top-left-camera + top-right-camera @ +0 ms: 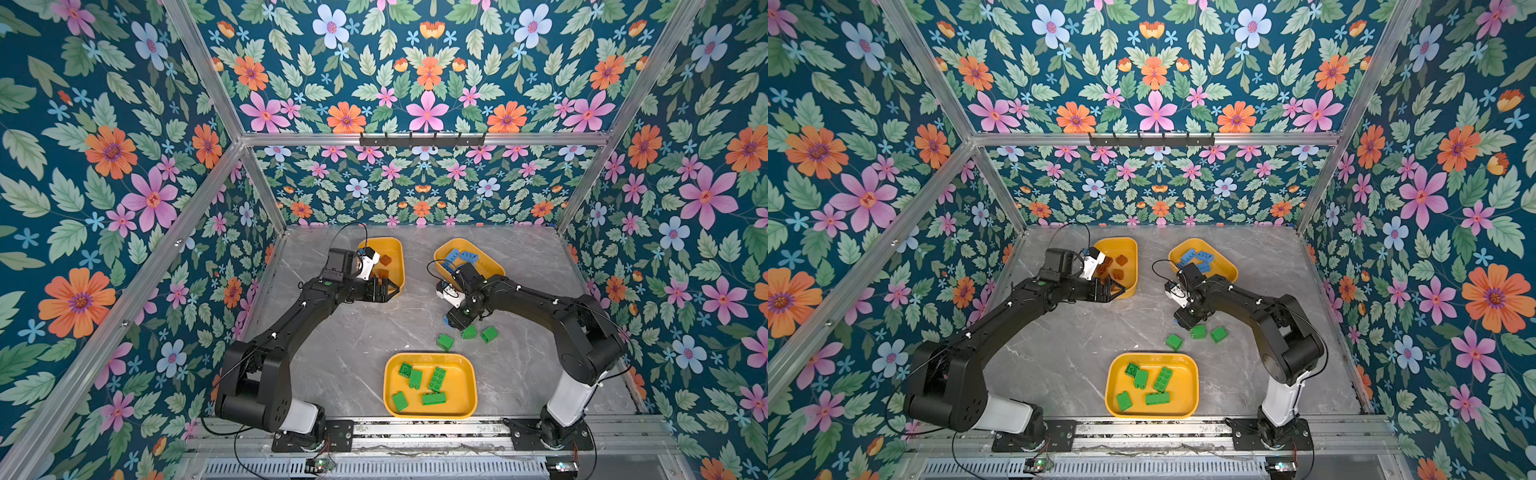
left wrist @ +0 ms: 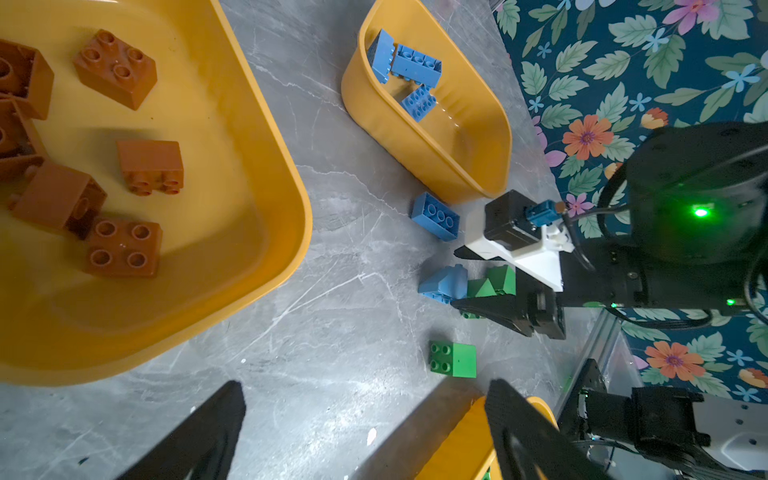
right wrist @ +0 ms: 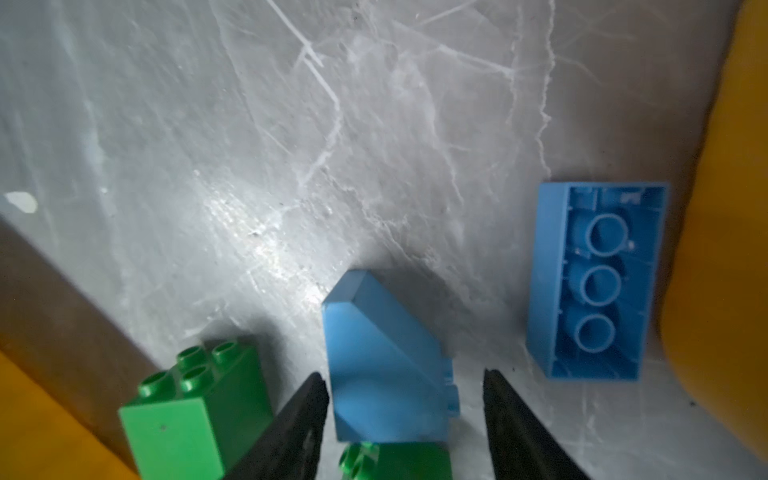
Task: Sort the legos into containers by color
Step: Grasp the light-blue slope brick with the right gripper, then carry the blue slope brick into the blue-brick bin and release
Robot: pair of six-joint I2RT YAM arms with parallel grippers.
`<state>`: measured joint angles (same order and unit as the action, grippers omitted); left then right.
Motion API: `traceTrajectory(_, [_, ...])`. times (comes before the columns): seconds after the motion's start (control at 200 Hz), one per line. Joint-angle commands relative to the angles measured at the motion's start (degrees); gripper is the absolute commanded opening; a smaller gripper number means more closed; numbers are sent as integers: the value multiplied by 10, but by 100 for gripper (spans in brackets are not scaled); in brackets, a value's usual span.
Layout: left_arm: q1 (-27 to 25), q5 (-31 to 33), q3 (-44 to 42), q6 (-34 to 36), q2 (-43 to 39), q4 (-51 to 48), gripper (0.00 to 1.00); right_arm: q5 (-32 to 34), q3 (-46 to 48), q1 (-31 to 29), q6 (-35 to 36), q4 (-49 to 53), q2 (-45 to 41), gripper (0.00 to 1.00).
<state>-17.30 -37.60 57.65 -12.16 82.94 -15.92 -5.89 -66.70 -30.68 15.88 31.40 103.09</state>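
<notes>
Grasp of the sloped blue lego [image 3: 382, 357] by the right tool [image 3: 403, 374], right wrist view. The jaws stand apart on either side of the piece, 1 finger almost at its flank and a clear gap at the other, so nothing is gripped yet. The piece lies on its side on the grey counter [image 1: 332, 353], between a green brick [image 3: 195, 399] and an upturned blue oblong brick [image 3: 598, 282]. Another green brick [image 3: 395, 459] sits just beside the end nearest the tool.

For a sound grip, the pads should probably meet the 2 flat parallel flanks rather than the slope, which could squeeze out. They should also stay clear of the green neighbours, and the lift should go straight up before the carry to the tray of blue bricks [image 2: 386, 124] nearby.

The piece is light blue and matte, with 1 chamfered face and studs showing at 1 edge.

The left tool [image 2: 365, 386] is spread wide and empty, near the tray of brown bricks [image 1: 402, 266]. The tray of green bricks [image 1: 387, 382] holds 5.
</notes>
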Motion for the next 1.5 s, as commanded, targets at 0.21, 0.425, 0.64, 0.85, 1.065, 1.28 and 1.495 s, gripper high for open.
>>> traceTrajectory(0.21, [4,-15,-6,-9,-3,15,93,11,-10,-6,4,-2,29,41])
traceTrajectory(0.425, [4,-17,-2,-11,0,13,93,2,-16,-9,-6,1,17,28])
traceTrajectory(0.64, [5,-35,0,-30,1,32,92,13,-51,-6,-8,40,-65,27])
traceTrajectory(0.85, [4,-54,0,-53,7,60,92,8,-116,46,0,60,-88,27])
traceTrajectory(1.065, [3,-69,-13,-80,0,93,92,11,-183,113,6,59,-10,27])
traceTrajectory(1.28, [4,-67,-20,-87,-4,96,92,21,-232,149,5,46,66,30])
traceTrajectory(1.495, [4,-61,-23,-85,-3,89,92,24,-251,153,15,52,103,52])
